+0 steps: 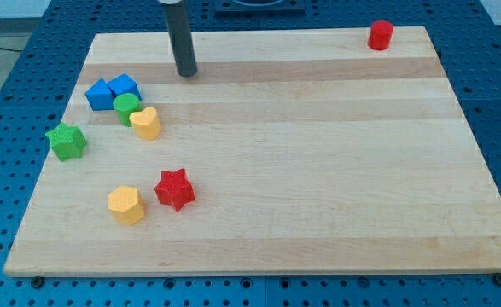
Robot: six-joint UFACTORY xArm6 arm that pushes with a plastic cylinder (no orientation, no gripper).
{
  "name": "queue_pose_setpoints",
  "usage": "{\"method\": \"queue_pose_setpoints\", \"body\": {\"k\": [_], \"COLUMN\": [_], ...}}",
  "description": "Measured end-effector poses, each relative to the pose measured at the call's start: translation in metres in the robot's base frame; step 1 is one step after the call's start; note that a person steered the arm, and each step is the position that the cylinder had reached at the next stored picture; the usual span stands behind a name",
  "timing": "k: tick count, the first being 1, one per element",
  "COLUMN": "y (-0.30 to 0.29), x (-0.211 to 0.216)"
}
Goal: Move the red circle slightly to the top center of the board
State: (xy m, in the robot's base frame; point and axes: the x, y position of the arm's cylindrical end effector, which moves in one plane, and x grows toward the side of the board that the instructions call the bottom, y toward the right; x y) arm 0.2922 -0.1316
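The red circle (380, 35) is a small red cylinder at the board's top right corner, close to the top edge. My tip (187, 73) is the lower end of the dark rod, near the top of the board, left of centre. It is far to the left of the red circle and touches no block. The nearest blocks lie below and to its left.
The wooden board (318, 170) lies on a blue perforated table. At the left sit two blue blocks (113, 90), a green circle (126, 107), a yellow heart (146, 124) and a green star (66, 141). Lower down are a yellow hexagon (126, 205) and a red star (175, 189).
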Motion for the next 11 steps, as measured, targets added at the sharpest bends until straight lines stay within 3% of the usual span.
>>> {"method": "queue_pose_setpoints", "body": {"k": [2,3,5,6,8,10,11], "y": [-0.015,0.072,0.329,0.377,0.321,0.331,0.23], "x": [0.0,-0.015,-0.033,-0.072,-0.101,-0.101,-0.088]}}
